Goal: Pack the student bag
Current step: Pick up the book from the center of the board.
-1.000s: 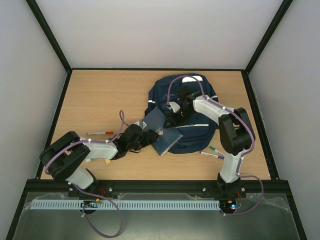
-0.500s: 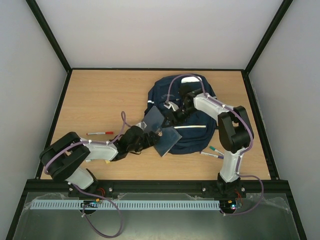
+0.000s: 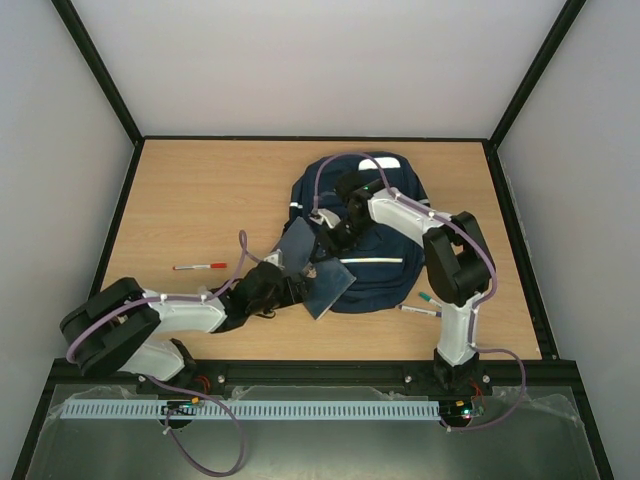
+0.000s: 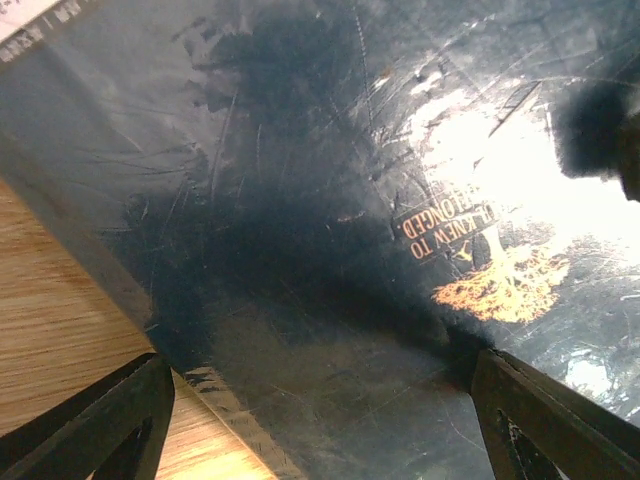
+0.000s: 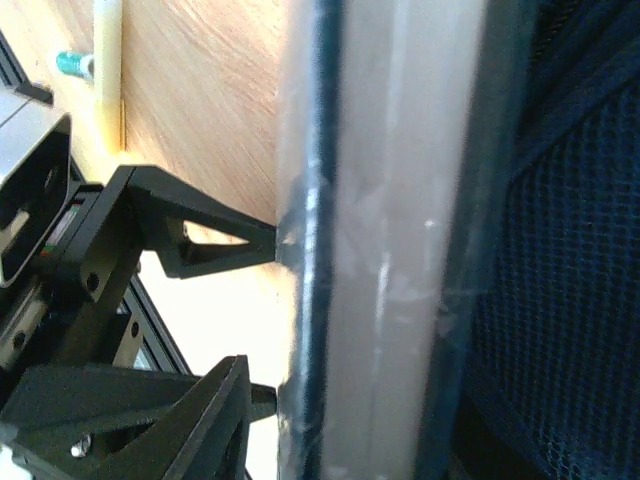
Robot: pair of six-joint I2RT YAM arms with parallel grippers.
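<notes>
Navy backpack (image 3: 385,275) on table (image 3: 200,200), left gripper (image 3: 285,284) spread wide at corner of dark-blue notebook (image 3: 328,286), right gripper (image 3: 335,232) tips against notebook's edge by backpack, grip unclear

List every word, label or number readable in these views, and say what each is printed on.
"...KNEW TO": gold print on the dark-blue notebook cover, left wrist view; its start is lost in glare.
"...ONGED": the neighbouring gold line on the same cover, also cut off by glare.
White strip at that view's top-left corner: its print is too blurred to read.
Student bag: no text legible in any view.
</notes>
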